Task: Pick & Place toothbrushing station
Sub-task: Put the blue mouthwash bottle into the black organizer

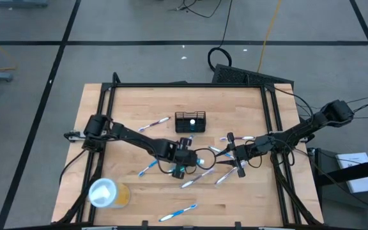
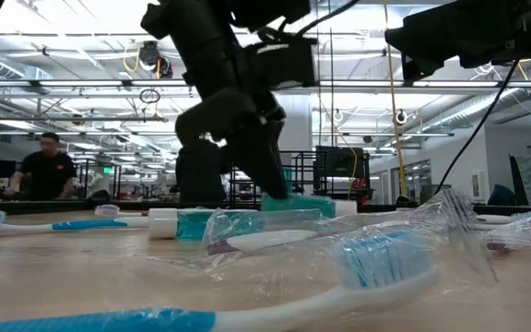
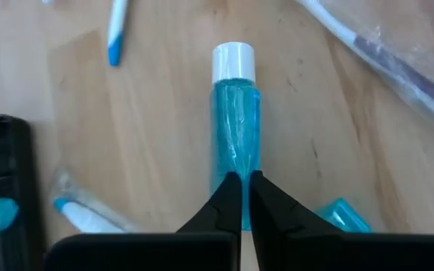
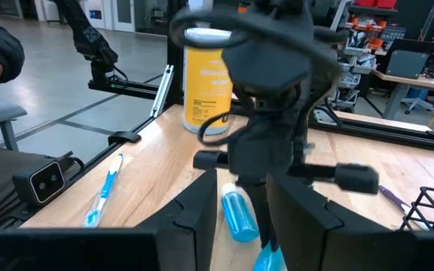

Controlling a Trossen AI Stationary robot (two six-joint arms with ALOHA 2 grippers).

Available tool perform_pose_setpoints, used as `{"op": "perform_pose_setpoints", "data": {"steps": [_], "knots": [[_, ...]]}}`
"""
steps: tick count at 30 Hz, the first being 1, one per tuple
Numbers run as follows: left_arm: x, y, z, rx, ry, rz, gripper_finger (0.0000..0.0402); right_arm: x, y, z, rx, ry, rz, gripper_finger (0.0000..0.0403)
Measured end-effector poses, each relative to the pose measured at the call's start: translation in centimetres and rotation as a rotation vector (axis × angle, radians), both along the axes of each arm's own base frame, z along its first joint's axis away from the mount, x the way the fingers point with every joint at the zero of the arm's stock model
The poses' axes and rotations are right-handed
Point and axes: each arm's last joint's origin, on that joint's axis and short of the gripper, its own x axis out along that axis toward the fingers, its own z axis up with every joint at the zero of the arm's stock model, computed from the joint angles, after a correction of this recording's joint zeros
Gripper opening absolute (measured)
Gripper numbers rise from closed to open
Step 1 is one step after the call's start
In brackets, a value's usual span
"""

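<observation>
Left gripper [image 3: 241, 188] angled down, fingers clenched shut by blue tube [image 3: 236, 124], right gripper [image 1: 234, 155] hovering low nearby, fingers seemingly parted

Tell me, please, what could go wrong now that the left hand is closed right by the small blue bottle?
1. The left hand pinches the blue bottle only at its end, so the bottle may swing or slip when lifted.
2. The right hand hovers very near, so the arms might collide.
3. Wrapped toothbrushes lie close by and could get dragged along.
</observation>
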Motion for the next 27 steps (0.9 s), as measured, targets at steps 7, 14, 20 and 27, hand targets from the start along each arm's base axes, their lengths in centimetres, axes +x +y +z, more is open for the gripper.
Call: {"op": "perform_pose_setpoints", "data": {"steps": [7,14,20,27], "knots": [[-1.4,0.6,0.6,0.008,-0.058,0.035,0.0007,0.0,0.0,0.0,-0.002,0.004,0.000,0.0112],[-5.6,1.6,2.1,-0.033,-0.266,0.116,0.0007,0.0,0.0,-0.1,-0.006,0.007,0.000,0.0112],[-10.0,2.0,3.5,-0.113,-0.592,0.165,0.0007,0.0,-0.1,0.0,-0.019,-0.003,-0.007,0.0112],[-13.5,2.3,2.3,-0.161,-0.893,0.193,0.0007,0.7,-1.4,0.4,-0.021,-0.003,-0.069,0.0112]]}}
